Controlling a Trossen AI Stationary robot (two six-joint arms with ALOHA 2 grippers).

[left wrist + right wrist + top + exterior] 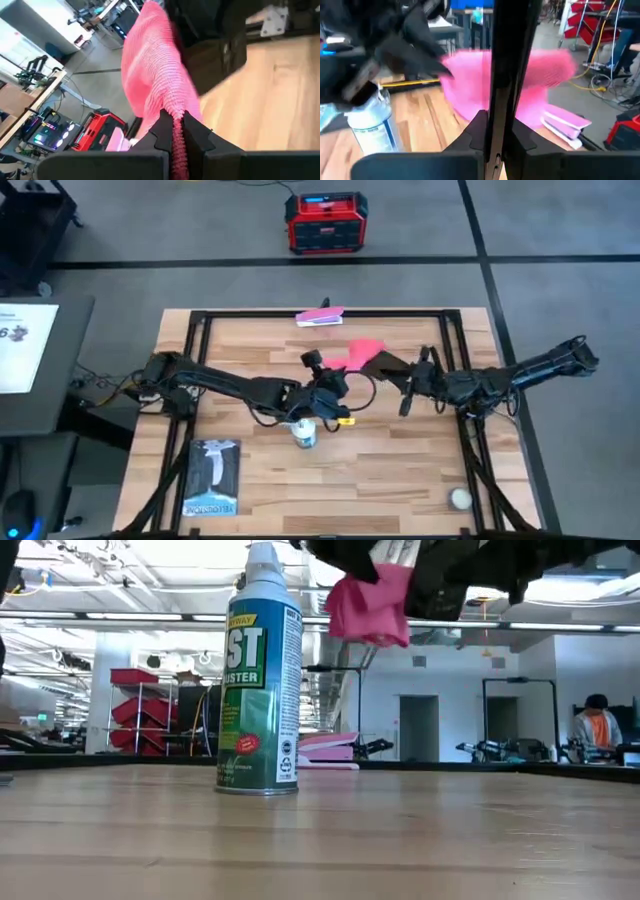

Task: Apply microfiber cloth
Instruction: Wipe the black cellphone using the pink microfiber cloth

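Above the middle of the desk, the microfiber cloth hangs in the air, a plain bright pink fabric with a fine ribbed weave, bunched and draped in soft folds between the two arms. The left pincer is closed on one edge of it, the pink fabric pinched between its dark fingers. The right pincer grips a thin dark flat thing, seen edge-on, with the cloth spread just behind it. A spray can with a white cap stands upright on the desk at about six o'clock from the cloth, under the left arm. A smaller pink-and-white flat item lies at the desk's far edge, at about eleven o'clock from the cloth
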